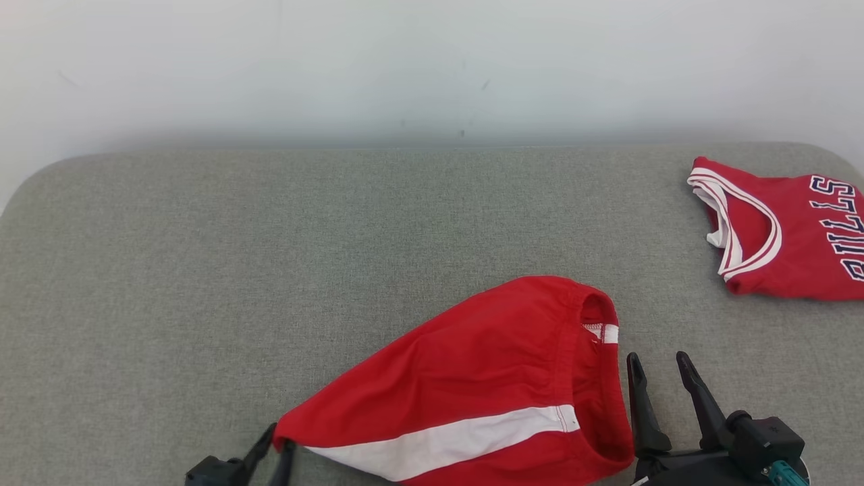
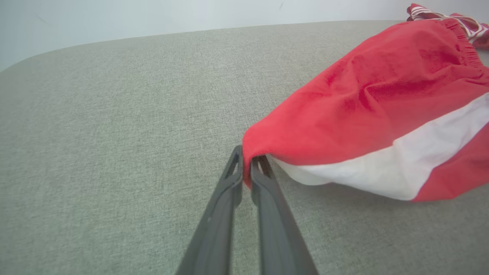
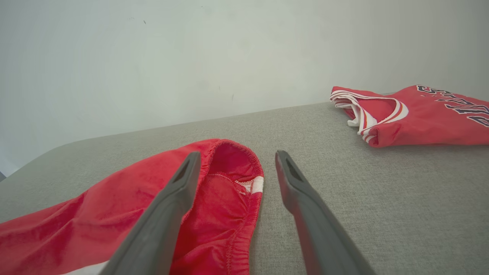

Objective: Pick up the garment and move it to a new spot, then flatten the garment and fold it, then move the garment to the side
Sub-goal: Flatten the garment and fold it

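Grey cloth surface [image 1: 202,270], pale wall [image 1: 405,61] — left pincer [image 2: 247,164] tight on red shorts [image 1: 486,364], right pincer [image 1: 657,358] wide, empty.

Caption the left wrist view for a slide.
Left gripper shut on one corner of the white-striped red shorts, which lie on the grey fabric surface.

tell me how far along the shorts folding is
Done: a red jersey lies folded at the right. In hand: the left gripper pinches a corner of the red shorts; the right gripper stands open beside the waistband. Left: flattening, folding, moving aside.
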